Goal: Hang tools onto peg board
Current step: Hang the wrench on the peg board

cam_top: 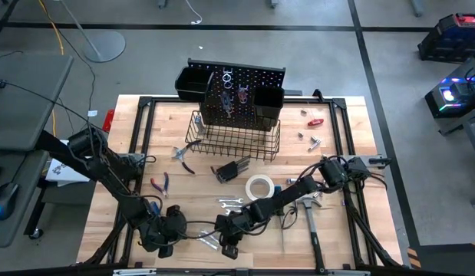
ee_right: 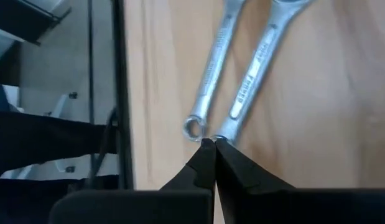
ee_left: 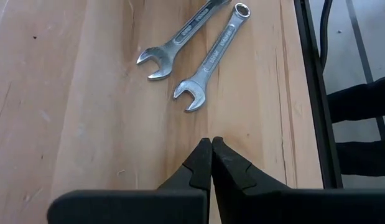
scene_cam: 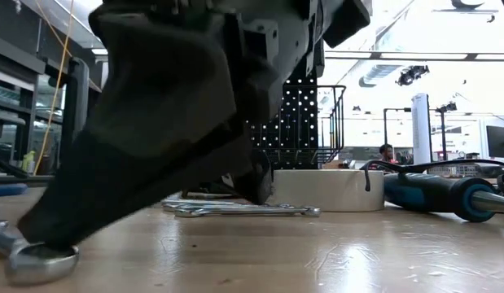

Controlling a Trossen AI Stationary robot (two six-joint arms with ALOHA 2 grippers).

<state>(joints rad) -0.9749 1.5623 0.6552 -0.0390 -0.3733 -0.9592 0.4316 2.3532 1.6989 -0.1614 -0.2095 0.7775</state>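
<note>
Roughly parallel, 2 wrenches [ee_left: 208, 56] lengthwise

The wooden table [cam_top: 352, 153] carries a black metal frame [cam_top: 349, 130] along its edges. Left of the table sits a grey desk [cam_top: 26, 100] with a computer mouse [cam_top: 4, 198]; lit electronics [cam_top: 452, 93] stand right.

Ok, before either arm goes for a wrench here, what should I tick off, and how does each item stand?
1. Left gripper empty and shut: ok for approach, not ok for grasping; it must open.
2. Right gripper shut, tips at the wrench ends: not ok, open first.
3. Two wrenches lying flat, side by side, unobstructed: ok.
4. Arms apart: cannot tell; both grippers crowd the near table edge.
5. Peg board upright behind the wire basket: ok.
6. Free hook for a wrench: cannot tell.
</note>
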